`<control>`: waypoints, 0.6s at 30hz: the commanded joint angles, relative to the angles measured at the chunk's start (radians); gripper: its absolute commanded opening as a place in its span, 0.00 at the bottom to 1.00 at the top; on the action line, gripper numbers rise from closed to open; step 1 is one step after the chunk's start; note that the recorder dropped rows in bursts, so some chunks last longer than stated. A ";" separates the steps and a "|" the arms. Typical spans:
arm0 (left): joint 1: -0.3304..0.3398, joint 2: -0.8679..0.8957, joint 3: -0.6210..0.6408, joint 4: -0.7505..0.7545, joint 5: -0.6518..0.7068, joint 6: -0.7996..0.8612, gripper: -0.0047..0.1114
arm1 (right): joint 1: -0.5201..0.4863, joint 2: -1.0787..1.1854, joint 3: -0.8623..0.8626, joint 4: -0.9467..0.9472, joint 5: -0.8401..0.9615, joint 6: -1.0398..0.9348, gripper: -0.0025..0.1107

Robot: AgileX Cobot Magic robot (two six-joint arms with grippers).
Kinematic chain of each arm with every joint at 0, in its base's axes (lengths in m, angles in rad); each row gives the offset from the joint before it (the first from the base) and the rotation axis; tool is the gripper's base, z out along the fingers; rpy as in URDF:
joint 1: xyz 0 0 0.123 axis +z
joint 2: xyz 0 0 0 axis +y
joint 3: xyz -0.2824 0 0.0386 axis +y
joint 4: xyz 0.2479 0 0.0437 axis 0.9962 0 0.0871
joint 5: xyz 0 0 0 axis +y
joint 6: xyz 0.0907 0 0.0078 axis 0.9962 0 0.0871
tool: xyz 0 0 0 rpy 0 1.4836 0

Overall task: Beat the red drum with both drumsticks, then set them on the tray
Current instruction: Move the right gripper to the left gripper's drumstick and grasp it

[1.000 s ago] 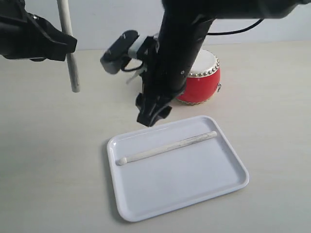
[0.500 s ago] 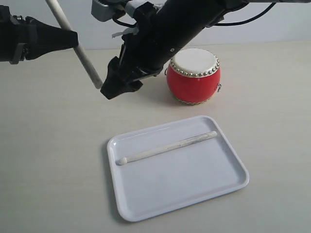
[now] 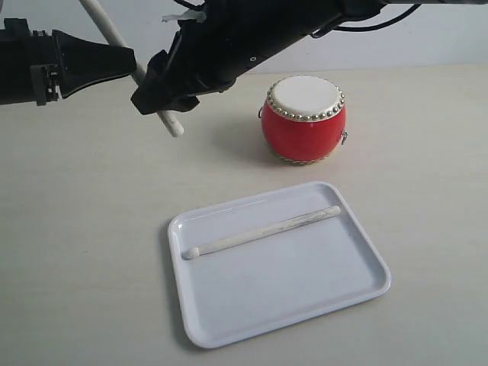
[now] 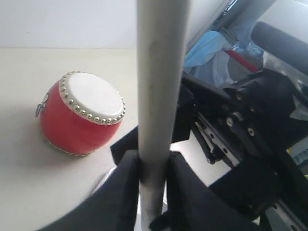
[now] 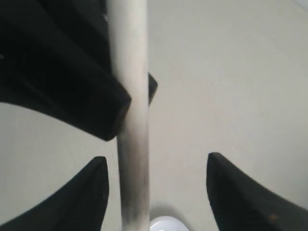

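Tabletop [image 3: 84,252]: one, pale beige, matte and plain, filling most of what I saw below me. Wall [image 3: 450,46]: one, off-white, bare, rising behind the table's far edge. Light: soft and even; shadows on the tabletop were faint, blurred-edged.

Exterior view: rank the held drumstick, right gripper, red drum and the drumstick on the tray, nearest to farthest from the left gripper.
1. Held drumstick: clamped in the left gripper.
2. Right gripper: just beside it, open around the same stick.
3. Red drum, off to the right, and the drumstick on the tray, in the foreground: too close to call.
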 commanded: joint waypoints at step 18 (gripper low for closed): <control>0.002 0.002 0.002 -0.021 0.106 0.001 0.04 | -0.005 -0.011 -0.006 0.030 0.019 -0.003 0.02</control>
